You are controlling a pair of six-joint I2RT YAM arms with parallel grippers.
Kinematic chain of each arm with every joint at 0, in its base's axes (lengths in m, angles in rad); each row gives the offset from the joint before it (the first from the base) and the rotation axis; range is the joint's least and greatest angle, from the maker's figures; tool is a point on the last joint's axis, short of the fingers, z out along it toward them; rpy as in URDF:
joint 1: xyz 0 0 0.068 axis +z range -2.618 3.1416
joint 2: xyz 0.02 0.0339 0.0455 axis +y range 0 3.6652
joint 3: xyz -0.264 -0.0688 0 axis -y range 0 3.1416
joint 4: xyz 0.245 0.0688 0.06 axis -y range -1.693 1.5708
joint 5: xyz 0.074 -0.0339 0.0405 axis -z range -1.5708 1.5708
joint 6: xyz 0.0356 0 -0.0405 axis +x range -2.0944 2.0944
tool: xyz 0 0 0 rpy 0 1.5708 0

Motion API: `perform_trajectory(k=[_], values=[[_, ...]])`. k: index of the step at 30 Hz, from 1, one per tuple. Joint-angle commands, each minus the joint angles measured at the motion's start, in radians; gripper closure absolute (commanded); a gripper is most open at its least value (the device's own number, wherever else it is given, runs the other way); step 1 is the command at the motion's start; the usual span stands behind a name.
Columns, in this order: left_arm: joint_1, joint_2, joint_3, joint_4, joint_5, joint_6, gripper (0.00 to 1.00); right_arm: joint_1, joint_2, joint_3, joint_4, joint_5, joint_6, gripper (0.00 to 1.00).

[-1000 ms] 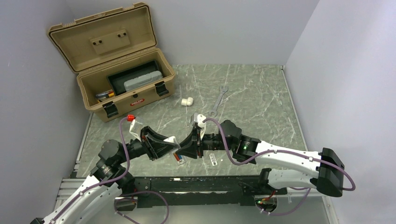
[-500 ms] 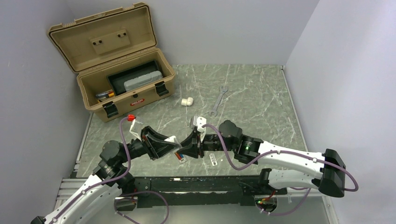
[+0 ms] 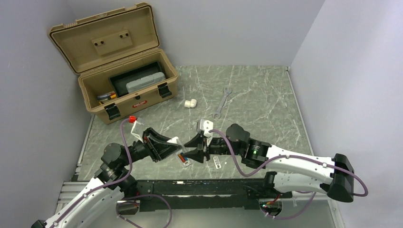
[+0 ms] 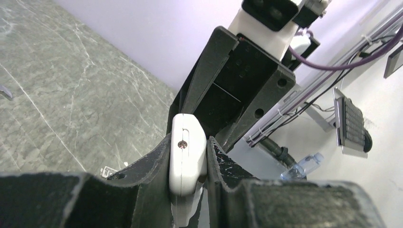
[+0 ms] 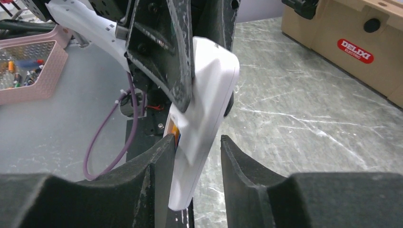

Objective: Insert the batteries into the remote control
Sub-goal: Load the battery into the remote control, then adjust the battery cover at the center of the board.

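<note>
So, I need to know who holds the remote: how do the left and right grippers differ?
The left gripper is shut on the remote, pressed against it on both sides. The right gripper stands open around it, with a gap showing on one side. The left reaches in from the left, and the right reaches in from the right, facing it. Both are black and meet at the remote.

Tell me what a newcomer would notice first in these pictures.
Over the near middle of the table, the left fingers clamp a white remote control while the right fingers straddle it with a gap showing on one side. Next comes the open tan toolbox in the far left corner, with a wrench lying near the table's middle.
</note>
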Motion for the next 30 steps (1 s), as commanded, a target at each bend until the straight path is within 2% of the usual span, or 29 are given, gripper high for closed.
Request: perform_trajectory(k=[1, 4, 6, 18, 21, 25, 30], values=[[-0.002, -0.018, 0.024, 0.086, -0.001, -0.073, 1.00, -0.018, -0.067, -0.034, -0.023, 0.031, -0.036, 0.51], [-0.003, -0.018, 0.023, 0.086, -0.002, -0.071, 1.00, -0.017, -0.103, -0.053, 0.002, 0.014, -0.016, 0.35], [-0.003, -0.016, 0.022, 0.089, -0.003, -0.071, 1.00, -0.018, -0.127, -0.067, 0.019, 0.008, -0.002, 0.31], [-0.002, -0.013, 0.020, 0.077, -0.013, -0.081, 1.00, -0.017, -0.177, -0.091, 0.065, 0.067, 0.083, 0.27], [-0.003, -0.008, 0.028, 0.021, -0.053, -0.109, 1.00, -0.017, -0.188, -0.095, 0.063, 0.143, 0.108, 0.27], [-0.002, 0.002, 0.009, 0.030, -0.070, -0.188, 1.00, -0.018, -0.223, -0.111, 0.058, 0.297, 0.144, 0.27], [-0.002, 0.020, -0.060, 0.172, -0.067, -0.358, 1.00, -0.018, -0.287, -0.149, 0.037, 0.502, 0.188, 0.27]])
